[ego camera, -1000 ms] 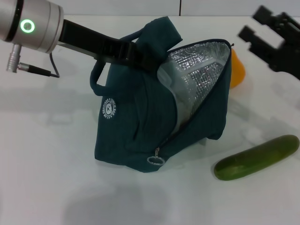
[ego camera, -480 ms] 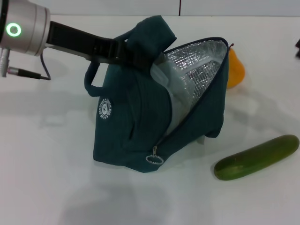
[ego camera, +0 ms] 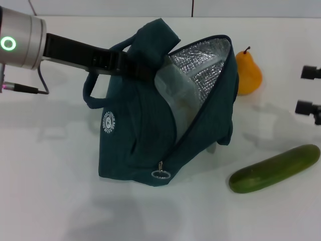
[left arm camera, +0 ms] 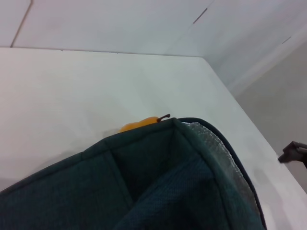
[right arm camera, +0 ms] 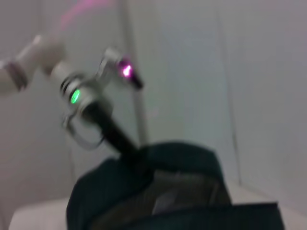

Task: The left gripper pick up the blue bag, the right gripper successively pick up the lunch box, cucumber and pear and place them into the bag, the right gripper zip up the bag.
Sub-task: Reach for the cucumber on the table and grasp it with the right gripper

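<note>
Left gripper (ego camera: 134, 64) clamped on top edge of dark teal-blue fabric bag (ego camera: 135, 135), holding it propped on white table (ego camera: 50, 191), mouth gaping, silver foil lining showing.

Clear plastic lunch box (ego camera: 176, 98) apparently already inside, pale shape against lining.

Long dark green cucumber (ego camera: 274, 168) on table beside bag; orange-yellow pear (ego camera: 248, 73) behind it. Both left to load, then zip.

Right gripper (ego camera: 311, 95) at right edge, fingers apart, holding nothing.

Bright even light, soft shadows on white table (ego camera: 60, 201), right wrist view blurred
</note>
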You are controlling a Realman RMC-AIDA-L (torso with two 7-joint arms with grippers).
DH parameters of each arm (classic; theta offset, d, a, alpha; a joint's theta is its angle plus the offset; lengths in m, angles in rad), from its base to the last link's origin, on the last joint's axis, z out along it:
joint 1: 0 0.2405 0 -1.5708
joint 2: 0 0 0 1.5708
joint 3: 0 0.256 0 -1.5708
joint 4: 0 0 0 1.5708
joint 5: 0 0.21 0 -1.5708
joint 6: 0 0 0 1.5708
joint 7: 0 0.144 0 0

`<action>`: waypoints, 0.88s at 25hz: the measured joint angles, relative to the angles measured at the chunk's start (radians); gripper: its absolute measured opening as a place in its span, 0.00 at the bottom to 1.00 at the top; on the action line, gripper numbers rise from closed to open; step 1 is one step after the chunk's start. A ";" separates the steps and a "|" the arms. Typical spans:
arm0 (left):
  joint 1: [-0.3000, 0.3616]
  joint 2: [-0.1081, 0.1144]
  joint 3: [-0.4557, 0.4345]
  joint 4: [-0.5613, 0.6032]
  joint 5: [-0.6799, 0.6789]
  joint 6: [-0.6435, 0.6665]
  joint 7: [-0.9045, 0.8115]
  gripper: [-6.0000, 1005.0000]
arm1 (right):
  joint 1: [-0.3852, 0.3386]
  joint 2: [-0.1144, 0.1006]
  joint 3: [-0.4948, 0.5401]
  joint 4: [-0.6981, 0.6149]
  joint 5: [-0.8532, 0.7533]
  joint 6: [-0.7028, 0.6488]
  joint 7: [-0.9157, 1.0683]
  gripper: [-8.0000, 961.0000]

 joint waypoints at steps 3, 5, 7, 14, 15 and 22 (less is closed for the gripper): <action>0.003 -0.002 0.000 -0.008 -0.003 -0.005 0.005 0.06 | 0.021 0.019 0.073 -0.097 -0.189 -0.008 0.041 0.89; 0.003 -0.002 0.000 -0.026 -0.019 -0.006 0.014 0.06 | 0.043 0.029 0.081 -0.165 -0.311 -0.009 0.102 0.89; 0.003 -0.003 0.000 -0.044 -0.032 -0.006 0.020 0.06 | 0.075 0.038 0.080 -0.228 -0.450 -0.018 0.187 0.89; 0.002 -0.003 0.001 -0.061 -0.039 -0.007 0.032 0.06 | 0.176 0.093 0.079 -0.495 -0.810 -0.115 0.395 0.89; 0.002 -0.003 0.001 -0.067 -0.040 -0.007 0.034 0.06 | 0.198 0.103 0.078 -0.535 -0.859 -0.139 0.424 0.89; -0.009 -0.003 0.001 -0.088 -0.043 -0.017 0.038 0.06 | 0.336 0.233 0.064 -0.668 -1.193 -0.259 0.501 0.89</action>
